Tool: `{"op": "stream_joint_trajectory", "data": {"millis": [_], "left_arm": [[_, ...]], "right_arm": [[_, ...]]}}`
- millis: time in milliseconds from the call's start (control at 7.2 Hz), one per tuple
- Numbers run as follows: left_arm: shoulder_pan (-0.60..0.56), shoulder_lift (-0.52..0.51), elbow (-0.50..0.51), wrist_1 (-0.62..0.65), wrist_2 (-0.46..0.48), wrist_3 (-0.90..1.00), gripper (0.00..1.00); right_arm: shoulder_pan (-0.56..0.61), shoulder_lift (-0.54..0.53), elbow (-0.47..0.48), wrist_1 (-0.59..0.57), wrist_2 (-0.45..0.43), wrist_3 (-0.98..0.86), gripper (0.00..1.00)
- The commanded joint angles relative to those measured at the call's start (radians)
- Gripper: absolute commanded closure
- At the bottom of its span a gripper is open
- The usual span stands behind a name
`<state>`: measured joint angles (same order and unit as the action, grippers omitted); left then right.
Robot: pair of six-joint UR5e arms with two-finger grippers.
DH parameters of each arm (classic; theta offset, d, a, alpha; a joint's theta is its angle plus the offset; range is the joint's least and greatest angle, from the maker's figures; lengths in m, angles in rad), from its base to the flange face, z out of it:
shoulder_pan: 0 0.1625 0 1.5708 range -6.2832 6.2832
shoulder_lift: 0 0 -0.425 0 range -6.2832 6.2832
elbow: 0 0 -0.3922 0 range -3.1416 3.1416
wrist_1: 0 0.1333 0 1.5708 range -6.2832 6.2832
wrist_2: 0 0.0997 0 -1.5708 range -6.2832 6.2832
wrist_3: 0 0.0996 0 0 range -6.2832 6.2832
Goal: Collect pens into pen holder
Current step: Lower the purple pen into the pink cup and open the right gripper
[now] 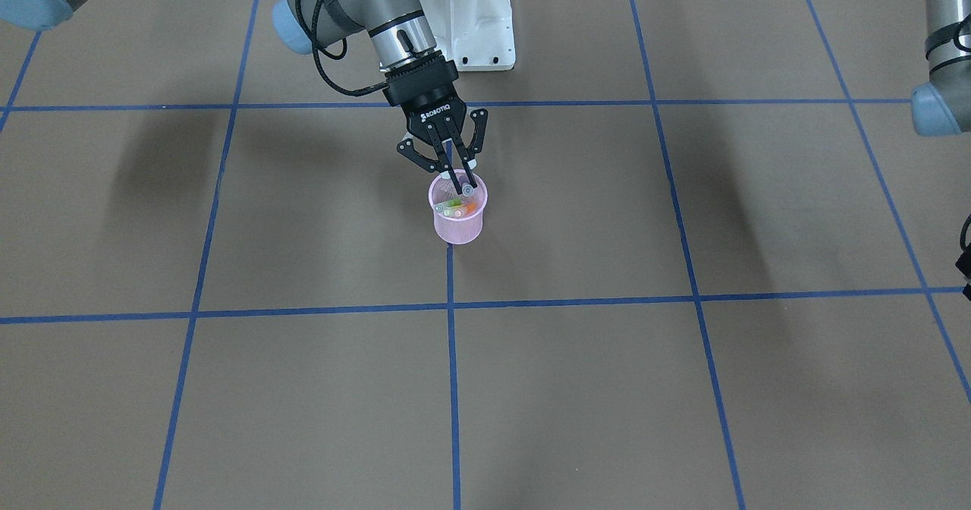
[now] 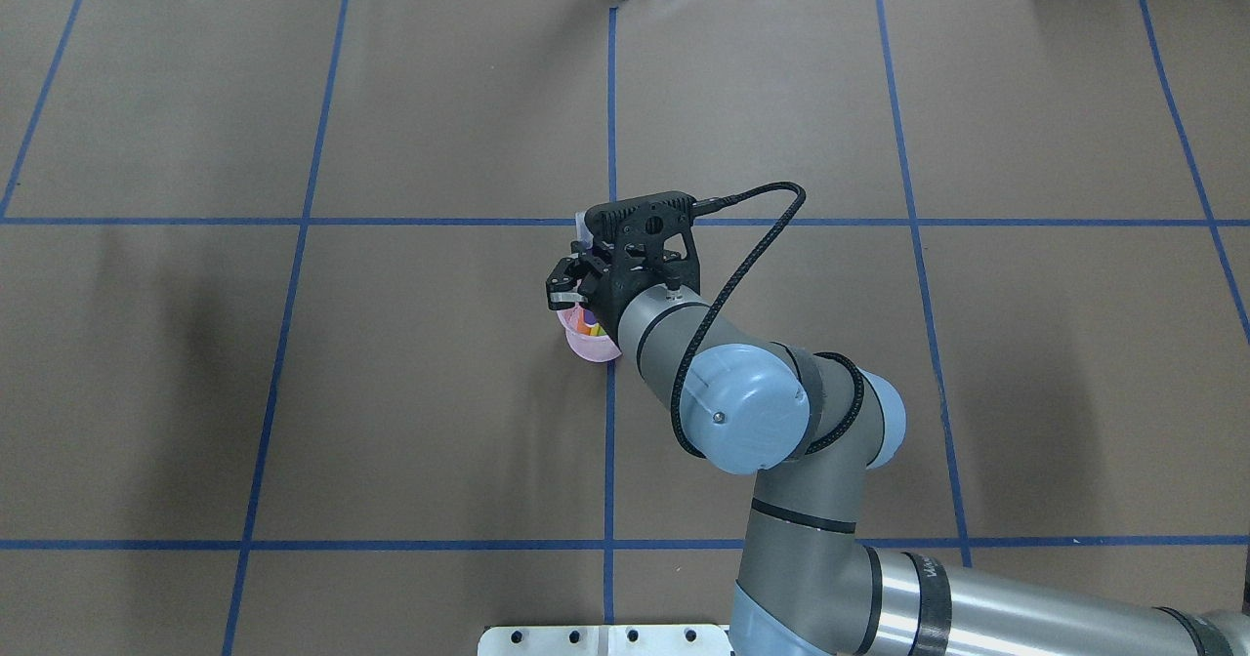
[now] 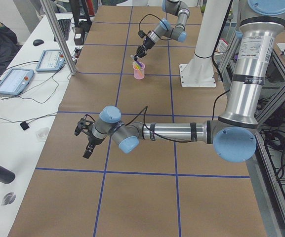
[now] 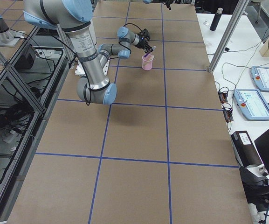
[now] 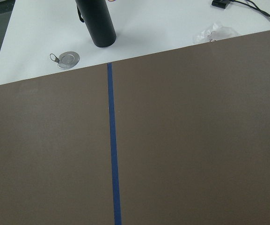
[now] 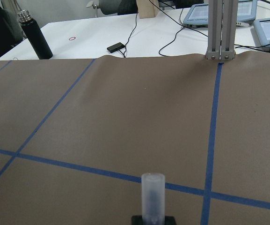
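Observation:
The pink mesh pen holder (image 1: 457, 221) stands near the table's middle on a blue tape line; it also shows in the overhead view (image 2: 589, 346). A green pen (image 1: 453, 205) and an orange pen (image 1: 470, 208) lie inside it. My right gripper (image 1: 461, 184) hangs right over the rim, shut on the purple pen (image 2: 591, 328), whose lower end is in the cup. Its translucent cap (image 6: 152, 197) points up in the right wrist view. My left gripper (image 3: 86, 140) hovers over bare table far from the cup; it is open.
The white robot base (image 1: 478, 24) stands just behind the cup. A black bottle (image 5: 96, 21) and a metal disc (image 5: 67, 58) lie off the table's end. A metal post (image 6: 221, 28) stands at the far edge. Brown paper with blue tape lines covers the table.

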<state>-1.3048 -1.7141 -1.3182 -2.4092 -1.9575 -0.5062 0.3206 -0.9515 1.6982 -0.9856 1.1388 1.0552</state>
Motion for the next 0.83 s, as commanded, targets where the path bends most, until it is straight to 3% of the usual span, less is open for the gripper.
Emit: {"op": "stream_joint_trajectory", "data": {"millis": [0, 278, 417, 694], "left_arm": [[-0.001, -0.006, 0.017, 0.025, 0.000, 0.000, 0.00], [-0.001, -0.006, 0.017, 0.028, -0.001, 0.000, 0.00], [-0.002, -0.006, 0.017, 0.038, -0.004, 0.002, 0.00], [-0.046, -0.019, -0.007, 0.230, -0.058, 0.140, 0.00]], "right_arm": [[-0.002, 0.000, -0.017, 0.025, -0.008, -0.003, 0.00], [0.003, 0.002, 0.016, 0.021, 0.010, -0.006, 0.00], [0.047, -0.003, 0.061, -0.020, 0.104, -0.004, 0.00], [0.212, -0.021, 0.234, -0.408, 0.372, -0.004, 0.00]]}}
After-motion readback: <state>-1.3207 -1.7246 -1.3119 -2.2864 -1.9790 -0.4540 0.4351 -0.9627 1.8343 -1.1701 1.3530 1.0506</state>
